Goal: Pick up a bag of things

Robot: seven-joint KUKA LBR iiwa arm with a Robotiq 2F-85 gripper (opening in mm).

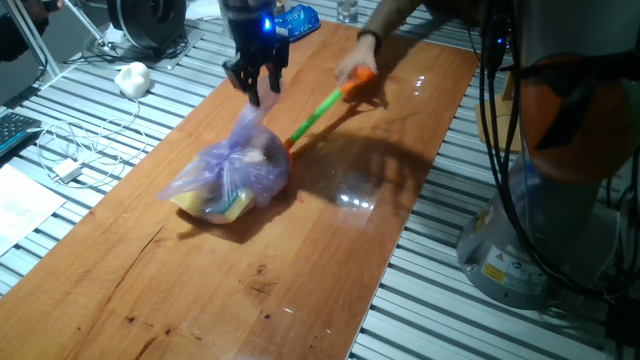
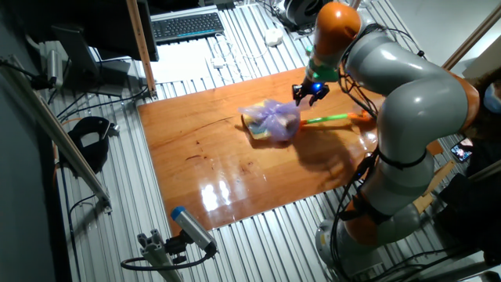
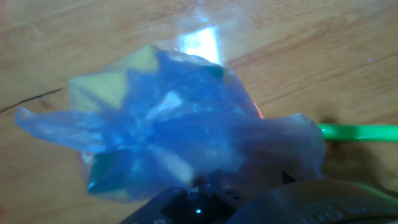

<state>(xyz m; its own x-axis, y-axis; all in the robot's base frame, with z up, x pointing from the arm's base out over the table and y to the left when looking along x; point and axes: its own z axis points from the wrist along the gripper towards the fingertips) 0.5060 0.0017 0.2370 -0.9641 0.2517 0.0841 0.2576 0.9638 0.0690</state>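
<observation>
The bag of things [image 1: 235, 172] is translucent purple plastic with yellow and teal items showing through, and it lies on the wooden table [image 1: 330, 260]. It also shows in the other fixed view [image 2: 272, 122] and fills the hand view [image 3: 180, 130]. My gripper [image 1: 256, 96] stands right over the bag, part open over its upper plastic, which is drawn up into a peak at the fingertips. The bag's bottom still rests on the table. The gripper [image 2: 309, 94] is at the bag's far-right side in the other fixed view.
An orange-and-green toy shovel [image 1: 318, 112] lies just behind the bag, and a person's hand [image 1: 352, 68] holds its orange end. A small blue packet [image 1: 296, 20] lies at the table's far end. Cables, a white object [image 1: 132, 78] and a keyboard [image 2: 186, 25] lie off the table.
</observation>
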